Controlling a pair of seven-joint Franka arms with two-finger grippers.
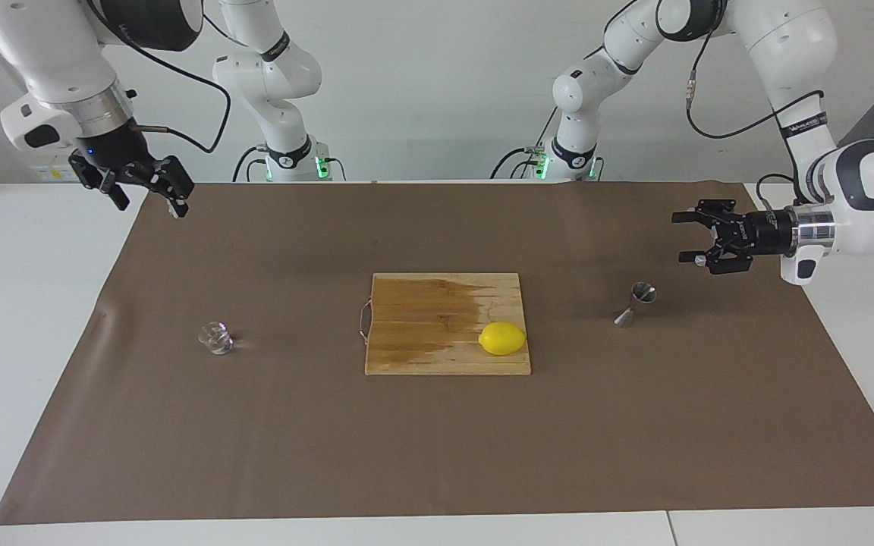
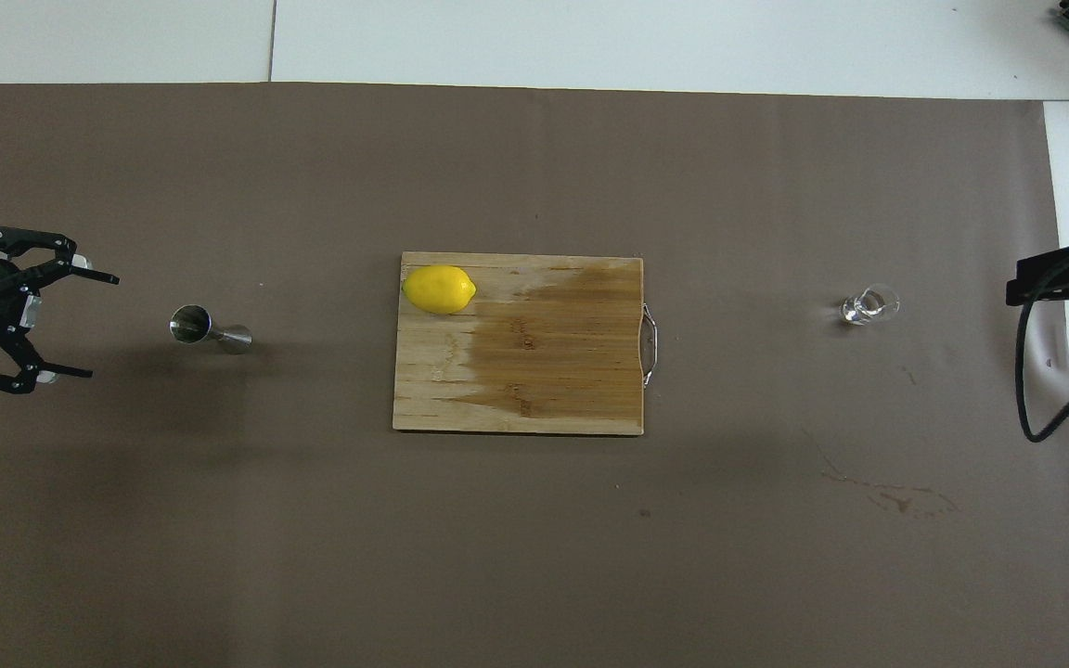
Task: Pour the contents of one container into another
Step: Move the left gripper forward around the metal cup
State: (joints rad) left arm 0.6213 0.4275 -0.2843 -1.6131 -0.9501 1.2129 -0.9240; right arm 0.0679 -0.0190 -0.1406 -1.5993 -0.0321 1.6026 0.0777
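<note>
A tiny clear glass cup [image 1: 216, 338] [image 2: 869, 305] stands on the brown mat toward the right arm's end. The small steel jigger [image 1: 636, 303] [image 2: 208, 330] stands upright toward the left arm's end. My left gripper [image 1: 680, 238] [image 2: 103, 326] hangs level and open over the mat beside the jigger. It points at the jigger from the table's end, well above it and apart from it, holding nothing. My right gripper [image 1: 149, 206] waits open and empty, high over the mat's edge at the right arm's end.
A wooden cutting board [image 1: 414, 334] [image 2: 544, 390] lies mid-table, its wire handle toward the right arm's end. A yellow lemon [image 1: 502, 338] [image 2: 440, 289] rests on the board's corner nearest the jigger. A faint stain [image 2: 896, 496] marks the mat.
</note>
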